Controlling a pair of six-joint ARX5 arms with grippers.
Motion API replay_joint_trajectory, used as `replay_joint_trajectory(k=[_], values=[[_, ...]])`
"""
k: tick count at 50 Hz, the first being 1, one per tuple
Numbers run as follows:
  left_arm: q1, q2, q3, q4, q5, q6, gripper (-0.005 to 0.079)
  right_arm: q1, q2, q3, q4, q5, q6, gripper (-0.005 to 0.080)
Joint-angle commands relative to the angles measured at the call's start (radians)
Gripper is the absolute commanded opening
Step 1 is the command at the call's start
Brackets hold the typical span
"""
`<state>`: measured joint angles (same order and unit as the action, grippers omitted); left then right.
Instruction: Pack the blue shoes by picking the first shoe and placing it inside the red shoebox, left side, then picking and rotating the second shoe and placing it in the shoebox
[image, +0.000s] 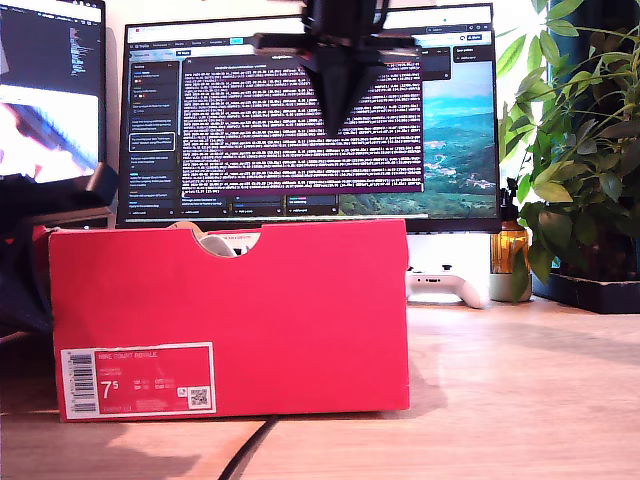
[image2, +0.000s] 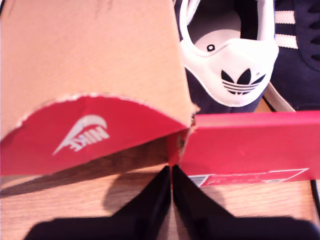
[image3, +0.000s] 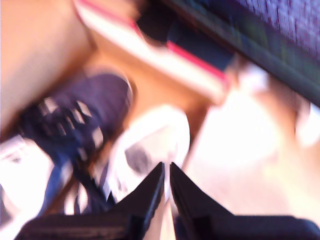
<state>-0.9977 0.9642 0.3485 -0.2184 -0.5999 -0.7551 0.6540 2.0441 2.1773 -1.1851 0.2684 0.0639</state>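
- Inside the red shoebox (image2: 250, 142): both blue shoes (image2: 227, 55), heels facing my first gripper (image2: 171, 175).
- First gripper: jaws closed, empty, just outside box wall.
- My second gripper (image3: 166, 172): closed, empty, above shoes; blurred.

My first gripper (image2: 171, 172) has 2 matte black fingers tapering to sharp points; my second gripper (image3: 166, 170) matches: black, wedge-shaped, unmarked.

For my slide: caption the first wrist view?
My first gripper hovers shut by the red shoebox holding blue shoes.
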Motion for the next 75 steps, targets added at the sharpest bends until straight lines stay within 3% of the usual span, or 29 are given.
replay_joint_trajectory(k=[1,29,57,66,75], values=[[0.001,0.004,-0.016,-0.004,0.011,0.004,-0.0019,-0.01,-0.039,0.011,-0.019,0.0,0.016,-0.0011],[-0.092,-0.123,-0.016,-0.129,0.016,0.017,-0.0019,-0.071,-0.099,0.011,-0.09,0.005,0.04,-0.0011],[-0.1,-0.383,-0.016,-0.17,-0.12,0.262,-0.0019,-0.079,-0.154,-0.01,-0.169,0.059,0.045,-0.0011],[-0.06,-0.397,-0.016,-0.17,-0.121,0.286,-0.0019,-0.092,-0.263,-0.098,-0.163,0.115,0.056,-0.0011],[-0.022,-0.396,-0.016,-0.13,-0.131,0.344,-0.0019,-0.142,-0.439,-0.31,-0.068,0.118,0.068,-0.0011]])
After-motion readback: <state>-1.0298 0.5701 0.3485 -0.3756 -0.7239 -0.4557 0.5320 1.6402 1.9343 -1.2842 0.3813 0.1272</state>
